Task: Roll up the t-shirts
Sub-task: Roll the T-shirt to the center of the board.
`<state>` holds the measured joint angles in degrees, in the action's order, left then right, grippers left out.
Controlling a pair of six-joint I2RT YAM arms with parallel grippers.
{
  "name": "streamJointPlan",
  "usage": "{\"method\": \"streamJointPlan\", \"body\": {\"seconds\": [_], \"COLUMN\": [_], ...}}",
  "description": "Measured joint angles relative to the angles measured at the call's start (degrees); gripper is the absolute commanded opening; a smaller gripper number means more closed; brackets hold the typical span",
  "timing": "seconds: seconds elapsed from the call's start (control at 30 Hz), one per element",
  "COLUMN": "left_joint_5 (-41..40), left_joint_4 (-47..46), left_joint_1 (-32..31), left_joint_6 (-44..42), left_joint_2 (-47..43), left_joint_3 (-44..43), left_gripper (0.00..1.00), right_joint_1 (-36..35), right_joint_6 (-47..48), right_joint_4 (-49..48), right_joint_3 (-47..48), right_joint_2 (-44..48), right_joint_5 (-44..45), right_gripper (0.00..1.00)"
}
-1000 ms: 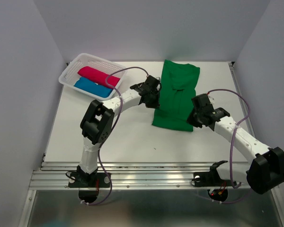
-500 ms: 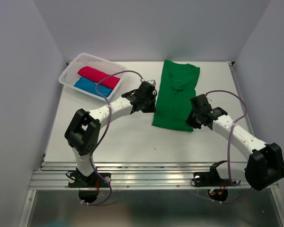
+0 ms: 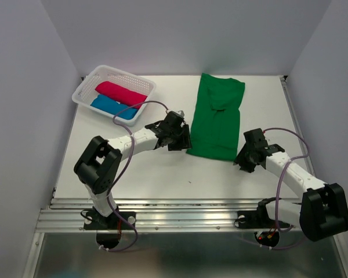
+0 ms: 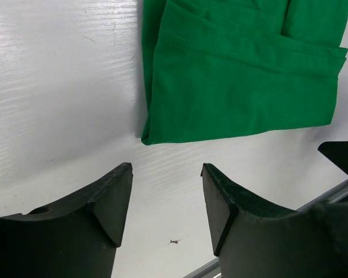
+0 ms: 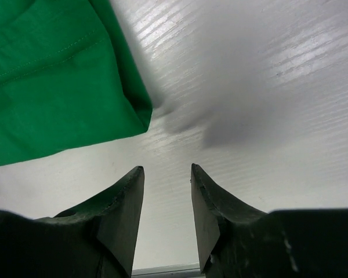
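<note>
So from overhead: my left gripper [image 3: 184,141] is parked right at the near-left corner of the green t-shirt [image 3: 216,116], and my right gripper [image 3: 242,161] sits just off its near-right corner. From up here I honestly can't tell how far apart my fingers are on either side. The green one lies flat on the white table [image 3: 156,171], folded into a long strip running away from me, a bit tilted to the right. Over in the far-left corner there's the white lattice basket [image 3: 130,74] with the crimson-pink t-shirt [image 3: 120,94] and the blue t-shirt [image 3: 112,106] inside, both rolled up, side by side and touching, pink on the far side.
</note>
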<state>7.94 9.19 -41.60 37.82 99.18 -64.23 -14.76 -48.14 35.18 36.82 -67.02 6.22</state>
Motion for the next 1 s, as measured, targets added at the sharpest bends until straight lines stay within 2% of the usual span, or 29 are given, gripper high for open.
{"method": "streamJointPlan", "body": {"seconds": [0.27,0.4,0.7,0.9,1.0], "left_joint_5": [0.8,0.8,0.6,0.6,0.3], "left_joint_4": [-2.1,-2.6,-3.6,-4.4,-4.4], "left_joint_1": [0.0,0.0,0.0,0.1,0.1], "left_joint_6": [1.1,1.5,2.1,2.3,2.2], "left_joint_2": [1.2,3.0,5.5,6.4,6.6], "left_joint_3": [1.8,1.8,1.8,1.8,1.8], "left_gripper": [0.58,0.56,0.41,0.26,0.24], "right_joint_1": [1.3,2.0,2.8,3.2,3.2], "right_joint_6": [-0.2,-0.1,-0.1,-0.1,-0.1], "right_joint_4": [-3.5,-5.1,-8.6,-9.2,-9.3], "right_joint_3": [-1.4,-1.4,-1.6,-2.2,-2.2], "right_joint_2": [0.2,-1.3,-3.7,-3.9,-3.7], "right_joint_5": [-1.7,-1.7,-1.7,-1.7,-1.9], "right_gripper": [0.42,0.36,0.20,0.20,0.28]}}
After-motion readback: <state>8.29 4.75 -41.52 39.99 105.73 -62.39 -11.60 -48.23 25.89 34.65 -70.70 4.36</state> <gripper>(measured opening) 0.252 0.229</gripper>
